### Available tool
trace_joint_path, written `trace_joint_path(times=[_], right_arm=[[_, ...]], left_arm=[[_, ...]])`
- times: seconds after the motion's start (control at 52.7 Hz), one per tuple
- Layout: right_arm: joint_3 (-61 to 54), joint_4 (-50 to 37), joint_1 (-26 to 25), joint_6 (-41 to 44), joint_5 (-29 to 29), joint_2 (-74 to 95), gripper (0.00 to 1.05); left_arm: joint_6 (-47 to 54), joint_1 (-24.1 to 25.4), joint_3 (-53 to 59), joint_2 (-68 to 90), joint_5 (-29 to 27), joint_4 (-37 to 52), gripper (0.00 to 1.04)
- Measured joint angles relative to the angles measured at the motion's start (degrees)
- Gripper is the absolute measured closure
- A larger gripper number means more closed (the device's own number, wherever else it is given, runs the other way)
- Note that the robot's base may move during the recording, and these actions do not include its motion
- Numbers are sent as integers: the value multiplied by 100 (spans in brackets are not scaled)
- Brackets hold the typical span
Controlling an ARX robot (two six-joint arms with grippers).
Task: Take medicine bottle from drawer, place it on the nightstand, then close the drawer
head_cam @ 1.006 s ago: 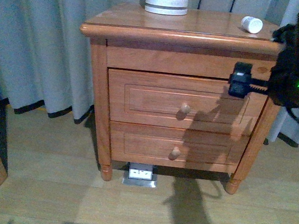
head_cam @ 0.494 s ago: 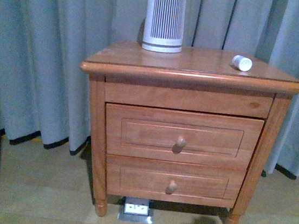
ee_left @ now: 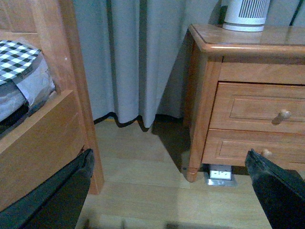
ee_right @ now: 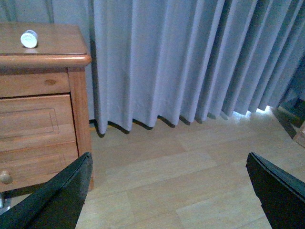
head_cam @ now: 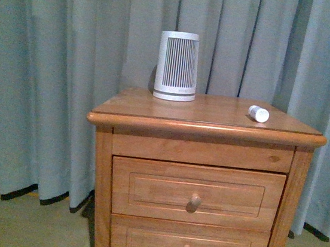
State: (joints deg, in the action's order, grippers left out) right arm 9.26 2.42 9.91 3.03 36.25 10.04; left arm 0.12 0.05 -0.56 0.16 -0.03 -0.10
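I see the medicine bottle [head_cam: 259, 114] lying on the nightstand [head_cam: 206, 128], drawer [head_cam: 196, 193] shut, both my grippers spread wide, holding nothing.

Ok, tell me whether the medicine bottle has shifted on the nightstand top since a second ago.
No. The medicine bottle lies on its side near the right front corner of the nightstand, as before; only the camera view changed.

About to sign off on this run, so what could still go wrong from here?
The small white plastic medicine bottle lies on its side near the right front of the glossy orange-brown wooden nightstand, so a bump could roll it off. The upper wooden drawer looks shut, but a slight gap can't be ruled out.
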Motion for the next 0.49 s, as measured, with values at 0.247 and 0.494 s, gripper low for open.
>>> trace_joint_path(times=[0.247, 0.494], right_arm=[[-262, -87, -682, -122, -1864, -326, 18], [-514, -166, -968, -221, -3611, -614, 61]], left_arm=[[0, 0, 0, 0, 0, 0, 7], [0, 0, 0, 0, 2, 0, 7]])
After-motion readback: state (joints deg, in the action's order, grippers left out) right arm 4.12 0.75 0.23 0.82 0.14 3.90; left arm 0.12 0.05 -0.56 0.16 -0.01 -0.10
